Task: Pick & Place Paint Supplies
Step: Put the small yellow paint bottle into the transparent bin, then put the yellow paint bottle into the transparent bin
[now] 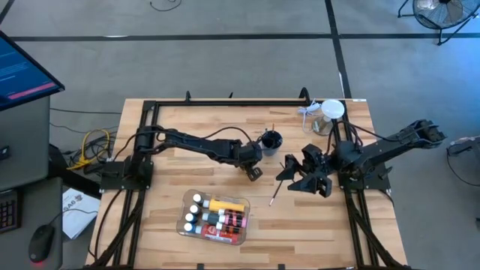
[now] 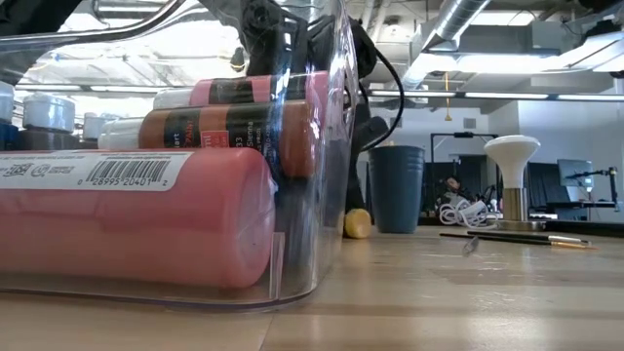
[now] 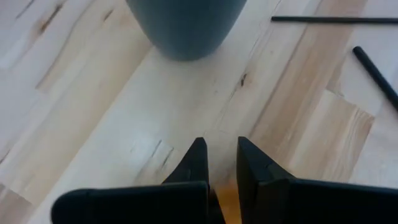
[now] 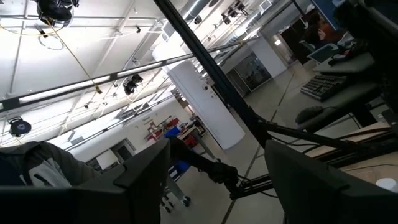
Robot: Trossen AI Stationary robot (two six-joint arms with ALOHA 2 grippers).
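A robotics lab or workshop: exposed ducts (image 2: 487, 24) at upper right, a concrete floor (image 1: 225, 64), a fan (image 1: 441, 10) at top right, a monitor (image 1: 21, 69) at left.

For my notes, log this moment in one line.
left gripper: shut, by cup | right gripper: open, empty | bin: paints inside | brush: on table

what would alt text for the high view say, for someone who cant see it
Seen from above, two dark robot arms work at a wooden table: the left gripper, shut, sits just below a dark cup, and the right gripper is open near a thin brush. A clear bin of paint tubes lies at the front, a white-lidded jar at the back right.
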